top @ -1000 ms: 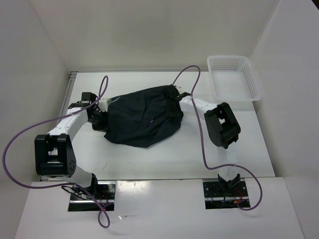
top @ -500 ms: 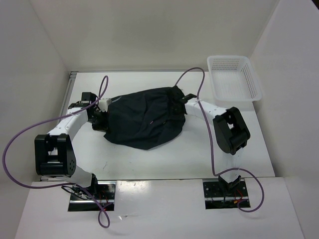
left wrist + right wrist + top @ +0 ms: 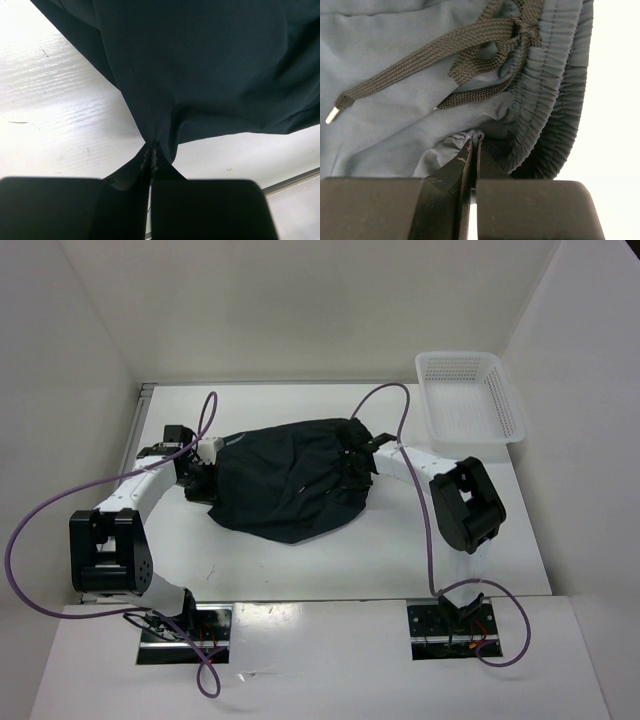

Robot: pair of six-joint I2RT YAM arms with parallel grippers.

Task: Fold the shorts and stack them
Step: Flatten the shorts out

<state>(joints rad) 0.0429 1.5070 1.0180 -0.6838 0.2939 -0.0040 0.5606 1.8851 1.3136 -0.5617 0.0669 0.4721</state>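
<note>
From the near edge, the table (image 3: 300,562) carries the shorts (image 3: 290,480), bunched mid-table between the arms. The left gripper (image 3: 151,150) is pinched tight on a thin fold at their left edge. The right gripper (image 3: 472,141) is clamped on a small pucker under the waistband (image 3: 555,95), below the drawstring (image 3: 420,65). Both bites look shallow, so an uneven pull could slip the cloth free or drag the heap askew. The basket (image 3: 470,405) stands far right.
</note>
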